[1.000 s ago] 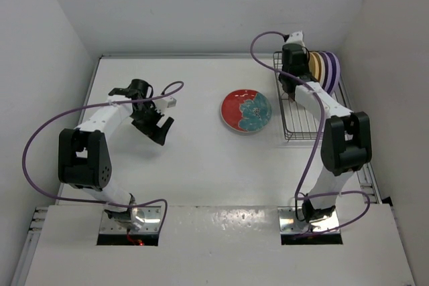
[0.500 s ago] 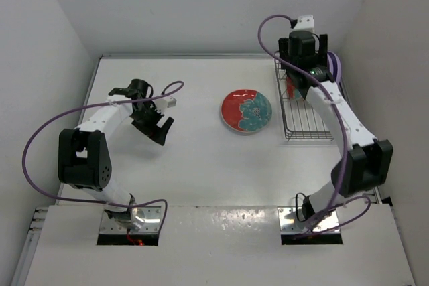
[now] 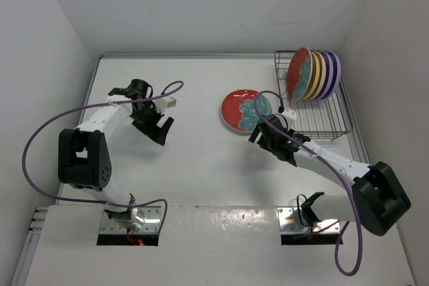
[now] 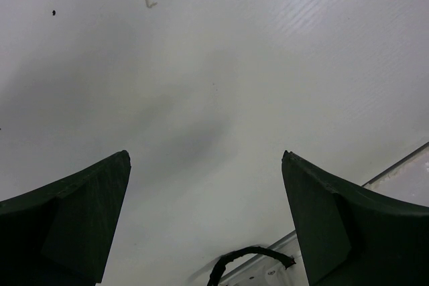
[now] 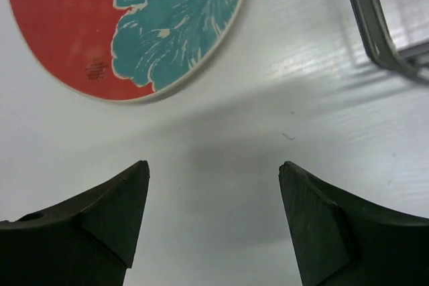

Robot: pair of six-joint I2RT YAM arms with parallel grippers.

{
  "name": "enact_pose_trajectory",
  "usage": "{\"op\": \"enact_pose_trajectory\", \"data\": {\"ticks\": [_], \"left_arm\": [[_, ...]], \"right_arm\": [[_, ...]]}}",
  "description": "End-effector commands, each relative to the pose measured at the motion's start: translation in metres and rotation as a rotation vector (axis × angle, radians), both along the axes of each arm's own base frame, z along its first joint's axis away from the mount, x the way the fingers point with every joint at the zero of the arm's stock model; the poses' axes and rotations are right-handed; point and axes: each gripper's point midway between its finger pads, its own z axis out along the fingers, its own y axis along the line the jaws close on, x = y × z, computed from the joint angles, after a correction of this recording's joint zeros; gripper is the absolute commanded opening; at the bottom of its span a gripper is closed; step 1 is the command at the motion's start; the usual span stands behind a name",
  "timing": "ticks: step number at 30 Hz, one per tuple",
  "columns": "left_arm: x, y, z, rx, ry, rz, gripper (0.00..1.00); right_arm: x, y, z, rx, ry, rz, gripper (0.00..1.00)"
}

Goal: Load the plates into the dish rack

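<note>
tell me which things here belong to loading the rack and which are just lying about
Job: red floral plate lying flat, dish rack, five plates standing in it, open right gripper.
Not the job: purple cables, white table.

My right claw (image 5: 214, 222) has dark green-black fingers (image 5: 100, 226), the same as my left claw (image 4: 204, 219). The flat plate (image 5: 127, 25) is red with a teal flower pattern flecked in cream, and it has a pale rim. The surface (image 3: 201, 159) is glossy white. In the dark grey wire dish rack (image 3: 322, 124) stand a second red-and-teal plate (image 3: 299, 74), an orange-yellow plate (image 3: 313, 75) and lilac plates (image 3: 332, 75). My arms (image 3: 107, 117) are white with black joints, and the cable (image 3: 25, 155) is purple.
</note>
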Motion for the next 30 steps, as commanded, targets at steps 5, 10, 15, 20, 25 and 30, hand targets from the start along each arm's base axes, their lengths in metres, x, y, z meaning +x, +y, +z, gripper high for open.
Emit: {"op": "enact_pose_trajectory", "data": {"ticks": [5,10,15,20,25,30], "left_arm": [[0.004,-0.006,0.017,-0.039,-0.045,-0.004,1.00],[0.002,-0.006,0.018,-0.039,-0.046,-0.004,1.00],[0.002,-0.006,0.021,-0.040,-0.057,-0.004,1.00],[0.002,-0.006,0.021,-0.038,-0.060,-0.012,1.00],[0.002,-0.006,0.021,-0.038,-0.060,-0.012,1.00],[0.002,-0.006,0.021,-0.038,-0.060,-0.012,1.00]], "right_arm": [[0.044,0.019,0.024,0.284,-0.208,-0.405,0.81],[0.051,0.018,-0.015,0.360,-0.175,-0.525,0.81],[0.060,0.026,-0.032,0.437,-0.173,-0.567,0.81],[0.070,0.024,-0.052,0.474,-0.163,-0.633,0.75],[0.064,0.015,-0.080,0.486,-0.079,-0.724,0.62],[0.060,0.009,-0.103,0.477,0.000,-0.794,0.47]]}}
